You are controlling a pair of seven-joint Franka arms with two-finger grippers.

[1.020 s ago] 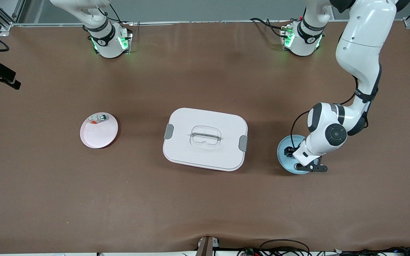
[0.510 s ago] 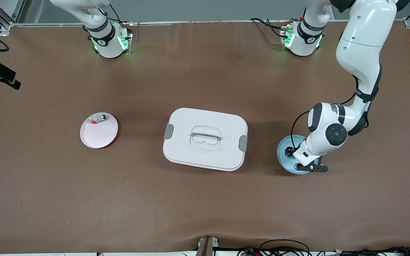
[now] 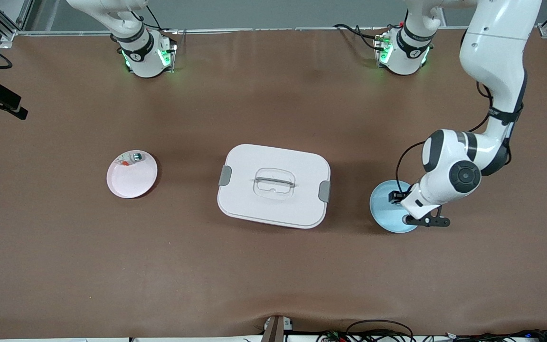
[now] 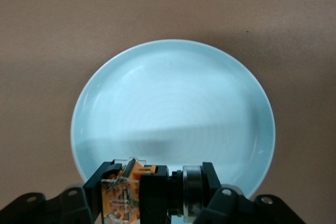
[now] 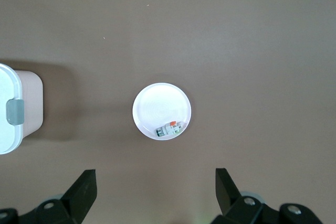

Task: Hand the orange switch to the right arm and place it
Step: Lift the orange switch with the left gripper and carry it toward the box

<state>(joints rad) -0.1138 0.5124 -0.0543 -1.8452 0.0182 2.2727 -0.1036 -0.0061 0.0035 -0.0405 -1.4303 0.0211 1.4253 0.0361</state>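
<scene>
My left gripper (image 4: 157,195) is shut on the orange switch (image 4: 123,195), a black-and-tan blocky part with a metal ring, held sideways between the fingers. It hangs just above the light blue plate (image 4: 173,103). In the front view the left gripper (image 3: 395,196) is over the blue plate (image 3: 383,213) at the left arm's end of the table. My right gripper (image 5: 156,192) is open and empty, high above the pink plate (image 5: 155,106), and shows at the left edge of the front view.
A small white-grey part (image 3: 131,159) with a red-orange bit lies on the pink plate (image 3: 131,183) toward the right arm's end. A white lidded box (image 3: 273,185) with grey clips stands mid-table between the two plates.
My left arm has risen and shifted toward its own end of the table with the switch in its gripper; more of the blue plate shows. The right arm has not visibly moved.
</scene>
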